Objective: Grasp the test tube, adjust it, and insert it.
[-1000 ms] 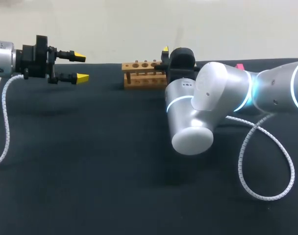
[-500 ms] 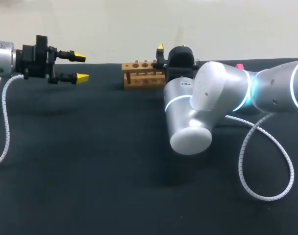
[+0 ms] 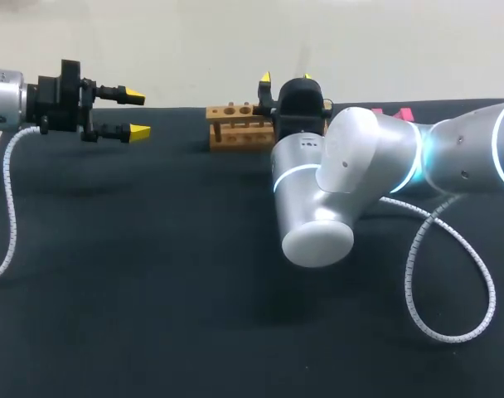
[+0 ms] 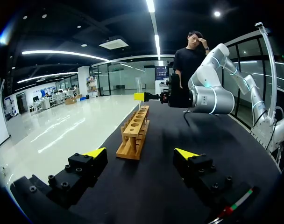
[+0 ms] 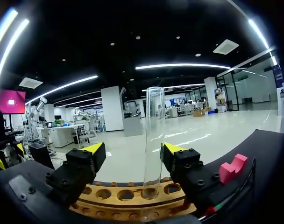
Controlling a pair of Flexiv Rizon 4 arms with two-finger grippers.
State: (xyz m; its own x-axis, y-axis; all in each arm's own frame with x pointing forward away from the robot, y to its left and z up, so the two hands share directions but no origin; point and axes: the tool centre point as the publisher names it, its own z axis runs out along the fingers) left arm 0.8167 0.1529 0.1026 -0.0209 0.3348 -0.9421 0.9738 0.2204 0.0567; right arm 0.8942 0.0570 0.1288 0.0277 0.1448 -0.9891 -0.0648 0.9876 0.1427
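Clear glass, the test tube [image 5: 154, 140] stands upright with its lower end in a hole of the wooden test tube rack [image 5: 128, 196], and there are empty holes on either side of it in the top bar. The right hand [image 5: 133, 150] is level with the tube's lower half, one finger on each side. The tube sits close against one yellow tip, while the other finger stands clear of it, so the hand is released and grips nothing. A small pink block [image 5: 232, 169] lies on the bench just beside this hand.

From above, the rack sits at the far edge of the black bench [image 3: 152, 274], with the right arm's silver elbow [image 3: 318, 207] in front of it and a white coiled cable [image 3: 434, 274] looping down from the arm.

The left hand [image 3: 137, 113] hangs above the bench, well apart from the rack, its fingers spread wide and holding nothing. In its wrist view the rack lies ahead, between the two yellow tips.
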